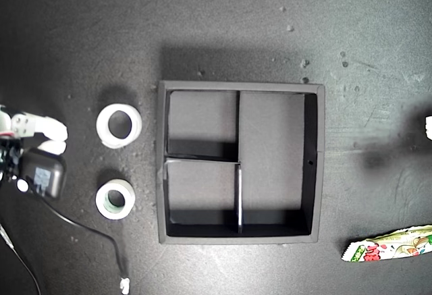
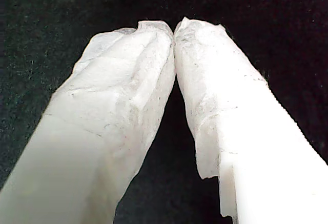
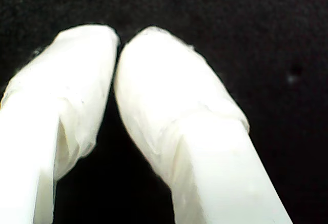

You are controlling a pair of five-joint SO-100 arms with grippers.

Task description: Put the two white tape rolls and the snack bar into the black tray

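Two white tape rolls lie flat on the dark table at the exterior view's left: one (image 1: 119, 125) farther back and one with a greenish inner rim (image 1: 115, 199) nearer the front. The black tray (image 1: 241, 86) sits in the middle, all three compartments bare. The snack bar (image 1: 391, 244) lies at the exterior view's lower right, partly cut by the edge. My first gripper (image 2: 174, 29) is shut over bare dark surface, holding nothing. My second gripper (image 3: 118, 39) is also shut and holds nothing. The wrist views do not show which arm is which.
At the exterior view's left edge an arm shows white-wrapped fingers (image 1: 48, 131) and a black motor block (image 1: 42, 173), just beside the rolls. A thin black cable (image 1: 88, 231) trails from it to a white plug (image 1: 125, 283). A white sliver (image 1: 428, 127) shows at the right edge.
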